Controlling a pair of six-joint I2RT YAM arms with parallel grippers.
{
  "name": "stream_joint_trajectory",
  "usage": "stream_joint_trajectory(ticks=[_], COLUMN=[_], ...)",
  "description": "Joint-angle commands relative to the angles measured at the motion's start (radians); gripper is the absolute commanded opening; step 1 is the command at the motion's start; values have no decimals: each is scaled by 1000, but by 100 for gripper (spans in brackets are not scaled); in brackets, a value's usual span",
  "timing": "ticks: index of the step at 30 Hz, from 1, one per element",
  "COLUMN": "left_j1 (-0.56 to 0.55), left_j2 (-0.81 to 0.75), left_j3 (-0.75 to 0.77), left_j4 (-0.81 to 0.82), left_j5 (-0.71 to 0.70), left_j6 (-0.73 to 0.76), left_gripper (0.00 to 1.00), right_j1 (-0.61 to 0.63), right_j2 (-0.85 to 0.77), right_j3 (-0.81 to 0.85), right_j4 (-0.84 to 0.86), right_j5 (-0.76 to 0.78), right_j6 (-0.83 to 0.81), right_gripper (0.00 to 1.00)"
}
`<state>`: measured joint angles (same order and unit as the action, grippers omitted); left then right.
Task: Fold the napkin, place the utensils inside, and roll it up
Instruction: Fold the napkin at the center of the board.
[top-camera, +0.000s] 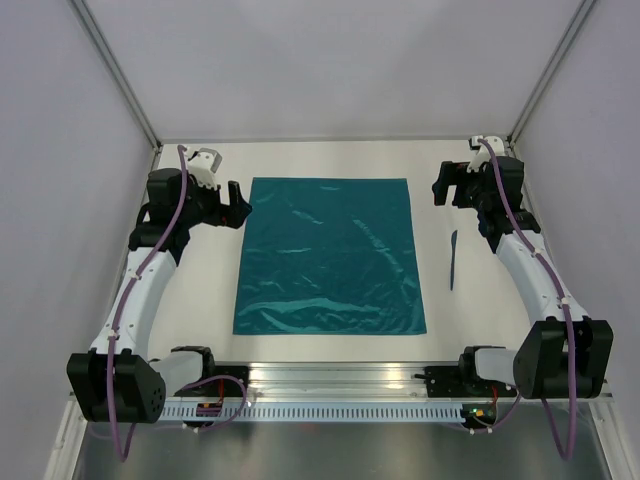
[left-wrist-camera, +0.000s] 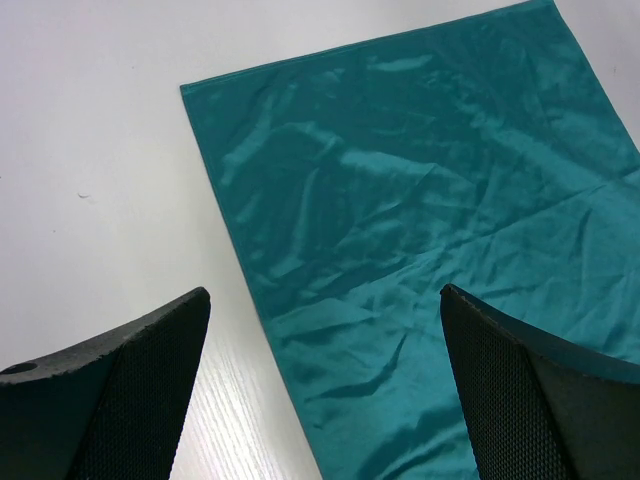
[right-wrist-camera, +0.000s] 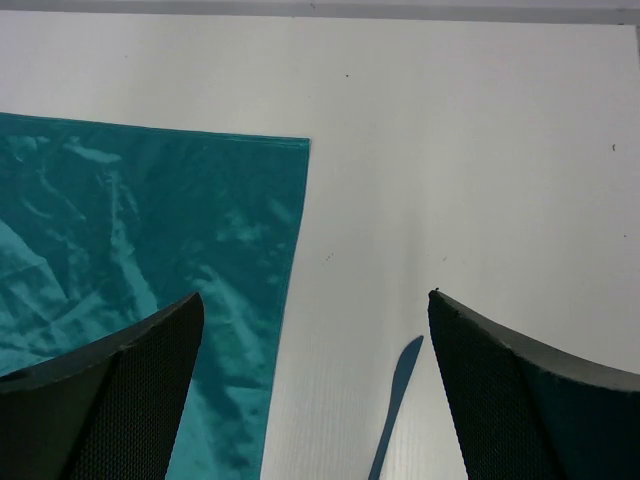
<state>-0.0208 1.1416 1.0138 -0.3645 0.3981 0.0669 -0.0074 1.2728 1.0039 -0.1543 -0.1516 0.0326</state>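
I am holding my left gripper (top-camera: 238, 203) spread wide, with nothing between its fingers (left-wrist-camera: 120, 390). It is hanging at the left edge of the napkin (top-camera: 330, 255), close to the far left corner. In my left wrist view that edge is running down between the two pads, so one pad is sitting over bare table (top-camera: 215, 300) and the other over teal cloth. Neither pad is touching what lies under it.

I am holding my right gripper (top-camera: 447, 185) just as wide, and it too is pinching nothing. It is hanging over bare table beyond the napkin's far right corner, apart from the cloth. In my right wrist view the corner of the napkin is showing under and past one pad, and the dark blue utensil (top-camera: 452, 260) is poking up from the bottom of the picture in the gap between the pads, nearer the pad on the side away from the cloth.

The napkin is lying open and unfolded in the middle of the table, shiny and lightly wrinkled. The utensil is lying flat on the white surface to the right of the napkin, apart from it and roughly in line with its right edge.
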Motion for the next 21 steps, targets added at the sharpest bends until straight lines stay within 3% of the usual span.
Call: stream_joint_trajectory(ticks=[1,8,12,15,21], left_j1=[5,5,5,5,5], left_j2=[-23,-16,21,41,92], left_j3=[-3,35,184,324,551], left_j4=[30,7,-112,-200,-312], left_j5=[-18,-50,-94,-149,-284], left_j6=[-7,19,51,77,116], left_gripper=[100,100,100,100,100], right_j1=[0,0,10,139,541], right_j2=[-13,-30,2,45,213], right_j3=[16,-11,2,73,199], right_j4=[1,18,9,-37,-74], right_j5=[6,-60,-129,-77,21], right_j6=[4,-7,-11,-33,-65], right_gripper=[98,98,97,94,88])
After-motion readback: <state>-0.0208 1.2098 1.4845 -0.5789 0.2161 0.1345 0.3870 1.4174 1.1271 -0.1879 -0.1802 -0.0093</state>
